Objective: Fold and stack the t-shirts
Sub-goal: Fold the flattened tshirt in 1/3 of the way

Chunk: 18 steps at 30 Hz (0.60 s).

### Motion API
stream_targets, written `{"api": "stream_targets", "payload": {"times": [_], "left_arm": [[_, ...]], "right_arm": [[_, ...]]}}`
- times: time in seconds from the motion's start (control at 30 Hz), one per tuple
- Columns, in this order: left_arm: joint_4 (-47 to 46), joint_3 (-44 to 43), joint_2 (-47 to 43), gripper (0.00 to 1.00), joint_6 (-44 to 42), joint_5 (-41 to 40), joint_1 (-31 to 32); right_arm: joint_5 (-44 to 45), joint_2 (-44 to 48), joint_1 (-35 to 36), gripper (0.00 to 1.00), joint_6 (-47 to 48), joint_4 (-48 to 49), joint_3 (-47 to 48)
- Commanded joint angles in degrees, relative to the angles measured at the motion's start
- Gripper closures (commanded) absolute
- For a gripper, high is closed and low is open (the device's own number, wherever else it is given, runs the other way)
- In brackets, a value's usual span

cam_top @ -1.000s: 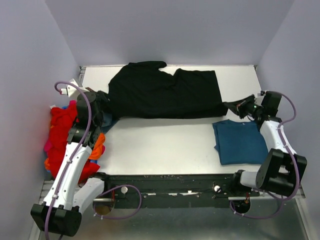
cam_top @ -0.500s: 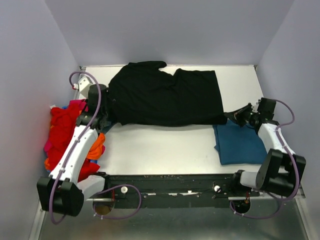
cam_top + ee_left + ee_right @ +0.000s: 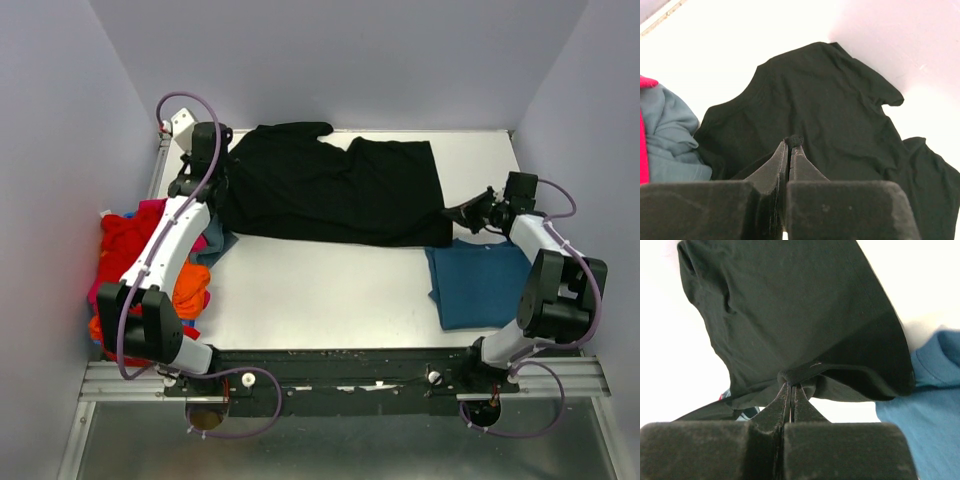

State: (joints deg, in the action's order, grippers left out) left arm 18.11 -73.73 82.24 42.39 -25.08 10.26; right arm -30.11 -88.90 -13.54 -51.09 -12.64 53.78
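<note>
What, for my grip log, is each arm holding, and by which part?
Both hold the black t-shirt: left jaws pinch its left end, right jaws a bunched fold at its right end.

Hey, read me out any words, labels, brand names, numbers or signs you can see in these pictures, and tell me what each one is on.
No readable text in any view.
black t-shirt: plain black on the side that shows, no print or tag visible.
teal-blue t-shirt: plain, no lettering.
pile of shirts at the table's left edge: bunched up, no lettering visible.
</note>
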Motion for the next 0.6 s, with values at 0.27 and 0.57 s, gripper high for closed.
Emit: {"api": "stream_targets", "payload": {"times": [0.27,0.57], "left_arm": [[1.67,-11.60,10.57,1.00,-4.60,-7.09,0.11],[-0.09,-17.75,16.90,1.00,-6.88,-7.35,0.11]], "right_arm": [[0.84,-11.99,1.50,0.99,-1.82,0.60,11.69],[0.66,-17.97,1.68,0.99,-2.08,0.25,16.70]]}}
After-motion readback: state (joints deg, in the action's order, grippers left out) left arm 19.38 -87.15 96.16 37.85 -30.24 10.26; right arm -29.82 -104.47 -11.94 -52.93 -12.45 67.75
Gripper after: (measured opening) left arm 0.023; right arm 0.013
